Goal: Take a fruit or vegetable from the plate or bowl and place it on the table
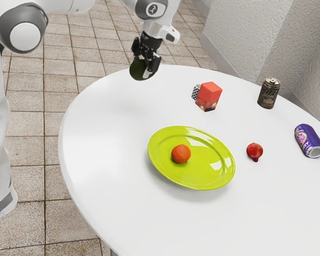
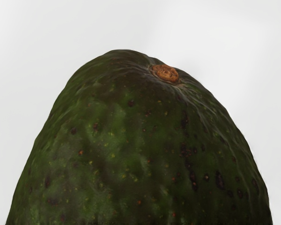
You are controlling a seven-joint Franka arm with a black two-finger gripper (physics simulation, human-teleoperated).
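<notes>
Leftmost in the exterior view, the end effector (image 1: pixel 143 69) grips the dark green avocado (image 1: pixel 136 70) aloft over the surface (image 1: pixel 104 138), though the far finger's contact is hard to make out. The fruit should be fairly weighty and firm, its pebbled skin grippy yet liable to bruise, so a moderate squeeze across its fat middle suits it; farther right, well apart, lies the lime-green plate (image 1: pixel 202 176).

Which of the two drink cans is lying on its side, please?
The purple can, nearer the exterior view's right edge; the black can stands upright.
</notes>
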